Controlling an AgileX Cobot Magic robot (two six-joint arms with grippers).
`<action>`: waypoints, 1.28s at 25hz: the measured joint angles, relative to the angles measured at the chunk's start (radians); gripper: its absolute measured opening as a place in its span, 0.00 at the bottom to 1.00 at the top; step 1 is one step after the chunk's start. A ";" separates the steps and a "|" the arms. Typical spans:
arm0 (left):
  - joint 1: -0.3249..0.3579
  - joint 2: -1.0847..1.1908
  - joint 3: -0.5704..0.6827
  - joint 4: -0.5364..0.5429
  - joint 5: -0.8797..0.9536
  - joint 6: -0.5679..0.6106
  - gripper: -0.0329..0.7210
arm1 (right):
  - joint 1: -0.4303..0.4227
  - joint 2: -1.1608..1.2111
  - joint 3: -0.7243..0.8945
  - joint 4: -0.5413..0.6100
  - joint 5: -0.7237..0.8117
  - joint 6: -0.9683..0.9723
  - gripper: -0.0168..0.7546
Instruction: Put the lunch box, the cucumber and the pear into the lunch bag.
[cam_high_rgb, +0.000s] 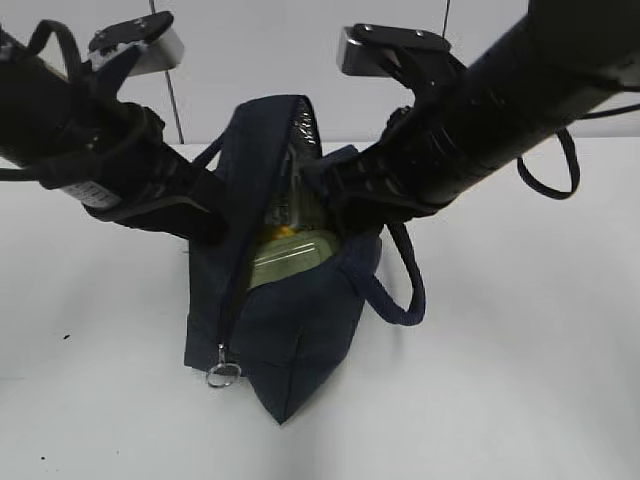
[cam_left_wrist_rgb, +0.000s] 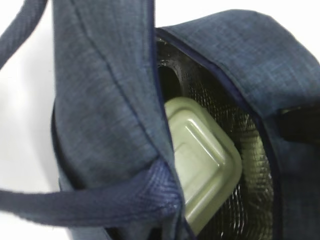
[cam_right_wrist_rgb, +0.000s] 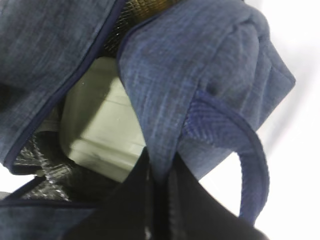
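The navy lunch bag (cam_high_rgb: 290, 330) stands on the white table with its mouth pulled open. The sage-green lid of the lunch box (cam_high_rgb: 290, 258) shows inside it, and also in the left wrist view (cam_left_wrist_rgb: 205, 160) and the right wrist view (cam_right_wrist_rgb: 100, 120). A bit of yellow, seemingly the pear (cam_high_rgb: 283, 233), sits behind the box. The cucumber is hidden. My left gripper (cam_high_rgb: 218, 222) presses at the bag's left wall (cam_left_wrist_rgb: 100, 100), its fingers covered by fabric. My right gripper (cam_right_wrist_rgb: 160, 200) is shut on the right wall (cam_right_wrist_rgb: 190, 75), one dark finger (cam_right_wrist_rgb: 125, 210) inside.
The zipper's metal ring pull (cam_high_rgb: 224, 375) hangs at the bag's near end. One looped handle (cam_high_rgb: 405, 290) droops on the right side, the other crosses the left wrist view (cam_left_wrist_rgb: 75, 205). White table (cam_high_rgb: 520, 380) surrounds the bag; a wall stands behind.
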 joint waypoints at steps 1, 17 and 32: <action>-0.006 0.009 -0.005 -0.001 -0.001 0.000 0.02 | -0.007 -0.005 0.018 0.004 -0.015 0.000 0.03; 0.031 -0.121 0.015 0.101 0.048 -0.006 0.49 | -0.037 -0.093 0.029 -0.055 -0.053 -0.053 0.76; 0.044 -0.532 0.447 0.109 -0.278 -0.007 0.49 | 0.078 -0.362 0.441 0.225 -0.334 -0.283 0.74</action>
